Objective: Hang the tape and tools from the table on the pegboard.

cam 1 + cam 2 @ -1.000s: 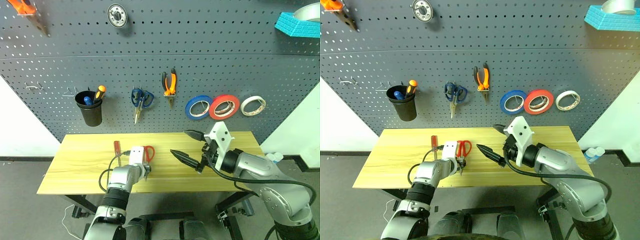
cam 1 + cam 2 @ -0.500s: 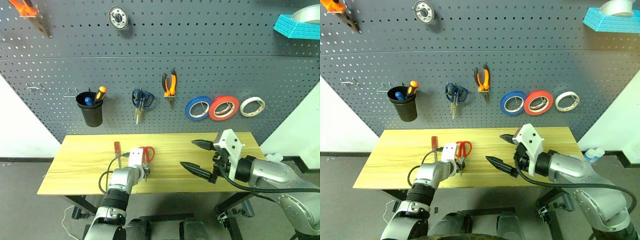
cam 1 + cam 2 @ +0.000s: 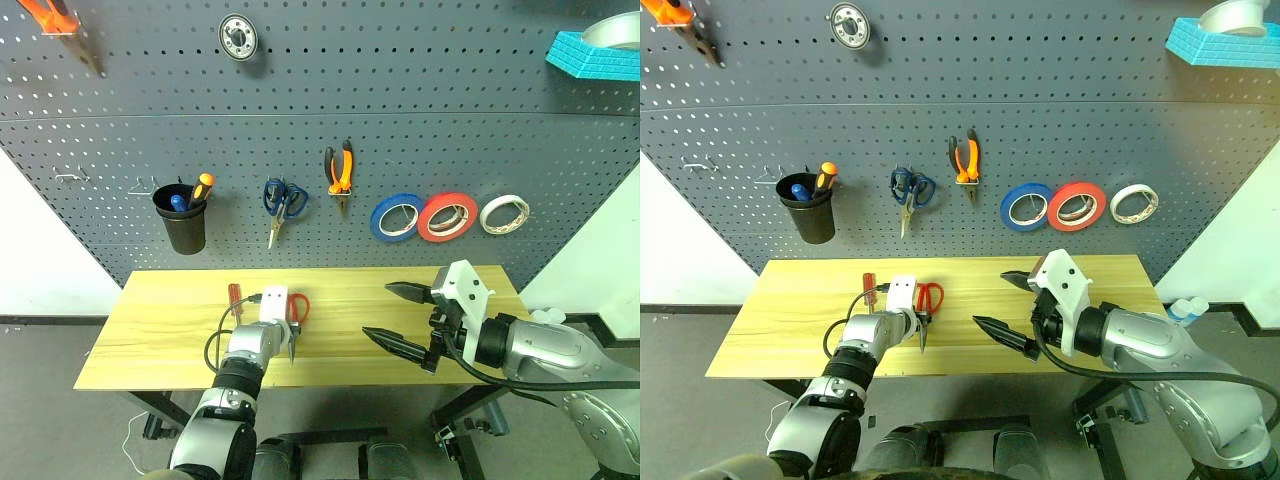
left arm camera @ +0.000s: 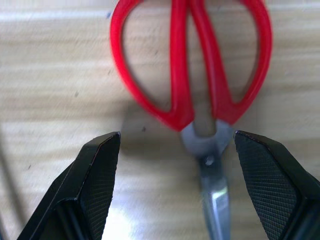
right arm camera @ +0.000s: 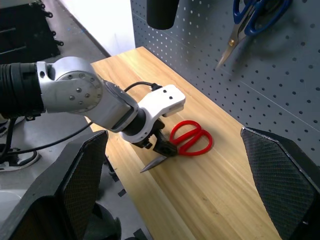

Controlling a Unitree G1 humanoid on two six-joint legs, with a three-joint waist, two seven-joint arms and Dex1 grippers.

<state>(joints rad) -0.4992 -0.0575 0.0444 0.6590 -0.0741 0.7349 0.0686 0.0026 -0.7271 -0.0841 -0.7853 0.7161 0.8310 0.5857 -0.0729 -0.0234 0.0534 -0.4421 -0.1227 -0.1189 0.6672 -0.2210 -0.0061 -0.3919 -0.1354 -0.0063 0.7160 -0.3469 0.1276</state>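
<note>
Red-handled scissors (image 4: 192,75), unlabelled wood table (image 3: 160,320)

A workshop: a grey pegboard (image 3: 450,150) hung with tools and tape fills the frame's upper half, above a wooden worktop (image 3: 160,320).

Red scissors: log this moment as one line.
left gripper: open, astride red scissors pivot | scissors: flat on table | right gripper: open, empty
</note>
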